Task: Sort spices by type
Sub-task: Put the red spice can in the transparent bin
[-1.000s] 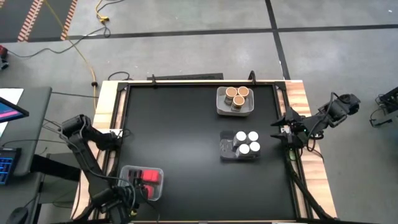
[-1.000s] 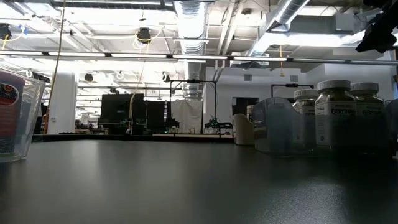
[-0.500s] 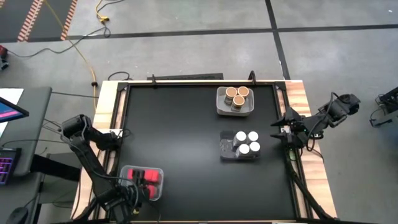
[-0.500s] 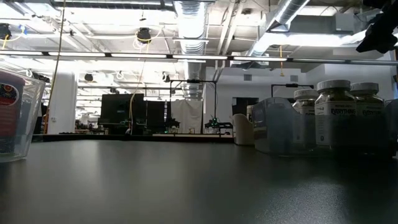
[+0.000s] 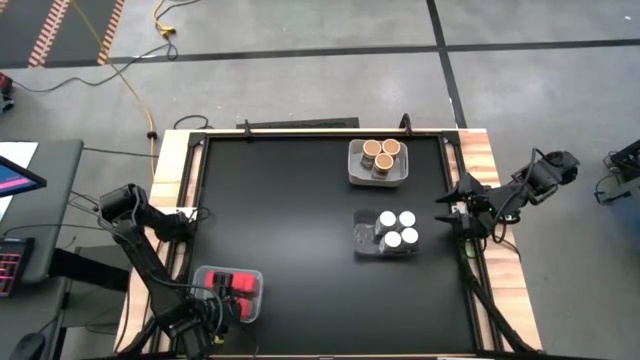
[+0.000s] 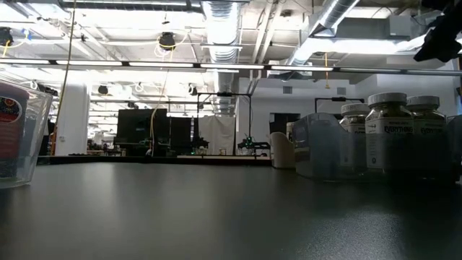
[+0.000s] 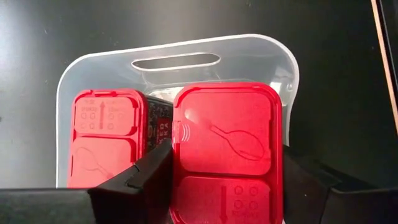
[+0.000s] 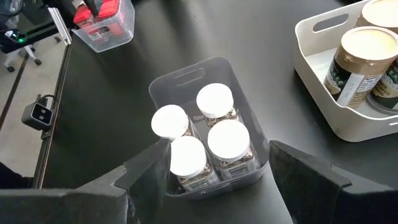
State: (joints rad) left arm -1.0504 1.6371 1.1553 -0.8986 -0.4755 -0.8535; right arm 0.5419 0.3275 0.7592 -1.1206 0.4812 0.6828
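Note:
My left gripper (image 5: 214,306) hangs over a clear tray (image 7: 93,59) at the table's near-left corner, shut on a red boxy spice container (image 7: 227,134). A second red box (image 7: 106,137) stands beside it in the tray. My right gripper (image 5: 455,212) waits open above the table's right edge, touching nothing. Several white-lidded jars (image 8: 214,99) stand in a clear tray (image 5: 372,244) right of the middle. Three cork-topped jars (image 5: 380,153) stand in a white tray (image 5: 357,172) near the far edge. My left gripper holds the red box by two opposite sides just under its lid (image 7: 180,134), pinched between the two fingers (image 7: 146,174), which come from above, pointing down. The box stands upright inside the tray, its lid nearer the camera than its neighbour's. Its underside is hidden.
The black table top (image 5: 290,210) lies bare between the three trays. Wooden rails run along the table's left and right edges (image 5: 490,180). In the low view the tray with the red boxes (image 6: 29,144) stands at the left and the white-lidded jars (image 6: 390,130) at the right.

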